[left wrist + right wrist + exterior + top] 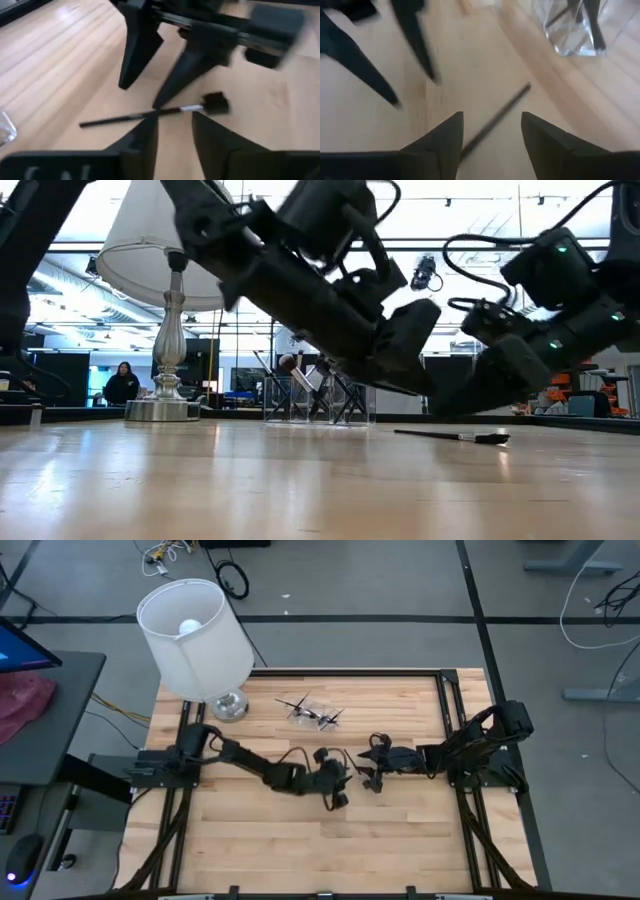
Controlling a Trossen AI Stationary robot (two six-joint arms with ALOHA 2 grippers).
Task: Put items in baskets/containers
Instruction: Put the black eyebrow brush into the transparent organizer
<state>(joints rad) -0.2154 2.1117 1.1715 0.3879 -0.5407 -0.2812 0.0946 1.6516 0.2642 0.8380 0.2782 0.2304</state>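
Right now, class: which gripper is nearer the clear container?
Right, narrowly. The right gripper sits in front of the clear container, off to its right; the left gripper is further forward, nearer the table's front.

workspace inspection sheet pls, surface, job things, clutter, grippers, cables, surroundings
surface: wooden table, bare in front
job's things: clear container holding several brushes; one brush lying flat on the wood
clutter: white-shaded lamp at the far left corner
grippers: left gripper and right gripper meet mid-table, both fingers apart, holding nothing
cables: loose cables on the floor beyond the table
surroundings: person far off; monitor left
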